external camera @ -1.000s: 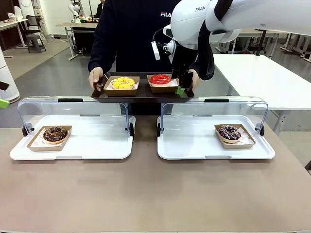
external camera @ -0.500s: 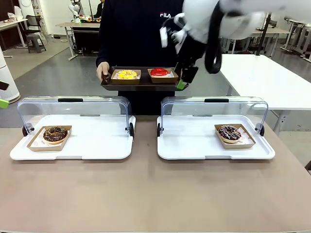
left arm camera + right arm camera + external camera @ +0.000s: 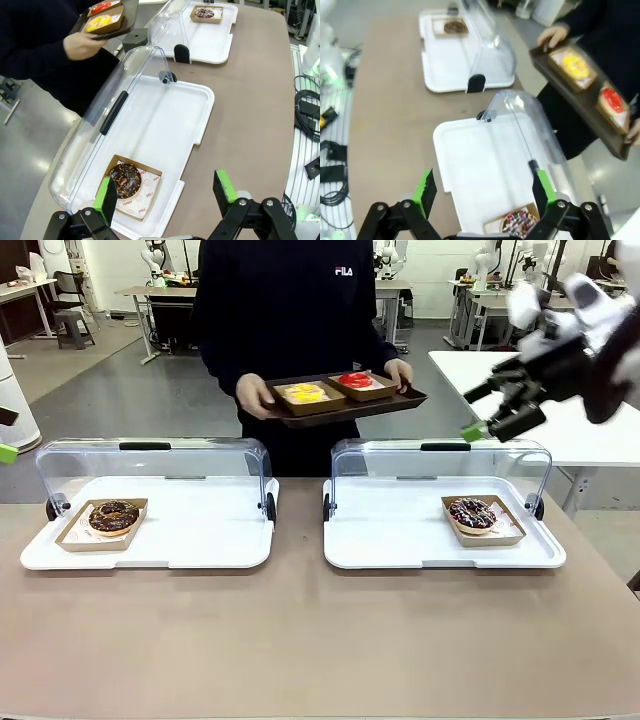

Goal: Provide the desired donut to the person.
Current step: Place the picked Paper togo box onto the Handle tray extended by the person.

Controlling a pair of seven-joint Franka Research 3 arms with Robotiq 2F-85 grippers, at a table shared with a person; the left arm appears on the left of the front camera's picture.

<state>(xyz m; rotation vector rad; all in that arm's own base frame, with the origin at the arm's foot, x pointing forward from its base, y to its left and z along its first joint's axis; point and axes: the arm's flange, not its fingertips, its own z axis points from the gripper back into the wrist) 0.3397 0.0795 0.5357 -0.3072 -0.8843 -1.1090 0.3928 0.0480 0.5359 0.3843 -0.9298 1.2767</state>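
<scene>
The person [image 3: 290, 310] stands at the far side and holds a dark tray [image 3: 400, 400] in both hands. On it sit a yellow donut [image 3: 305, 393] and a red donut [image 3: 355, 380], each in a cardboard box. My right gripper [image 3: 490, 412] hangs open and empty in the air to the right of that tray, above the right display case. In the right wrist view the right gripper [image 3: 482, 190] is open over a sprinkled dark donut [image 3: 519, 221]. My left gripper [image 3: 166, 192] is open and empty above a chocolate donut [image 3: 124, 180].
Two white display trays with raised clear lids stand on the brown table. The left tray [image 3: 190, 540] holds the chocolate donut [image 3: 113, 517], the right tray [image 3: 390, 540] the sprinkled dark donut [image 3: 472, 512]. A white table [image 3: 560, 410] stands at the far right.
My right gripper has swung away from the person's tray, to the right and toward my side. The person has lifted the tray with both donuts and shifted it to the right.
</scene>
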